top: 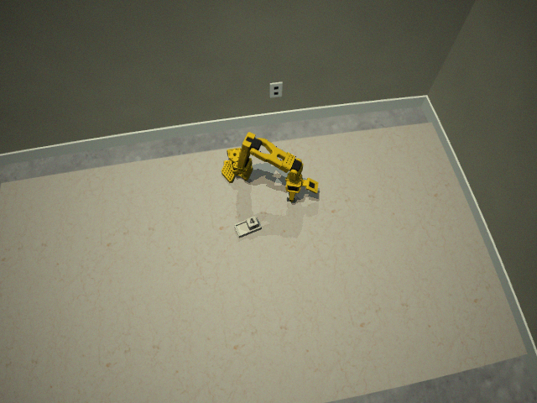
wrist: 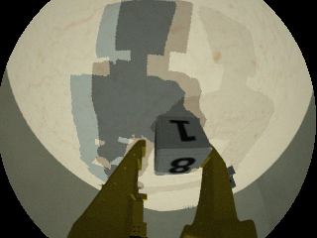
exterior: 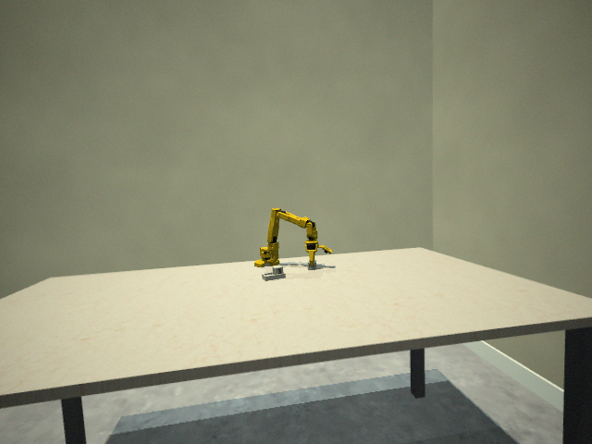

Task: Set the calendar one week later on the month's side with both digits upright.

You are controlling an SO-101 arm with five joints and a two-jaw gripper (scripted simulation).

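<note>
On the pale table (top: 277,303) (exterior: 296,315), the partly open claw (top: 291,199) (exterior: 312,267) (wrist: 175,149) straddles a cube (wrist: 181,144); whether it grips is unclear, undersides hidden.

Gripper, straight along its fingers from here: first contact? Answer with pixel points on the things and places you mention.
Probably the table top (top: 277,303) (exterior: 296,305). The loose cube (wrist: 181,141) seems to sit between the gripper's (wrist: 175,149) fingertips rather than ahead of them; depth is unclear, so a tip could graze it first.

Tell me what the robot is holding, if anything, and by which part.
Nothing, it seems: a gap shows between the numbered cube and one finger of the end effector.
</note>
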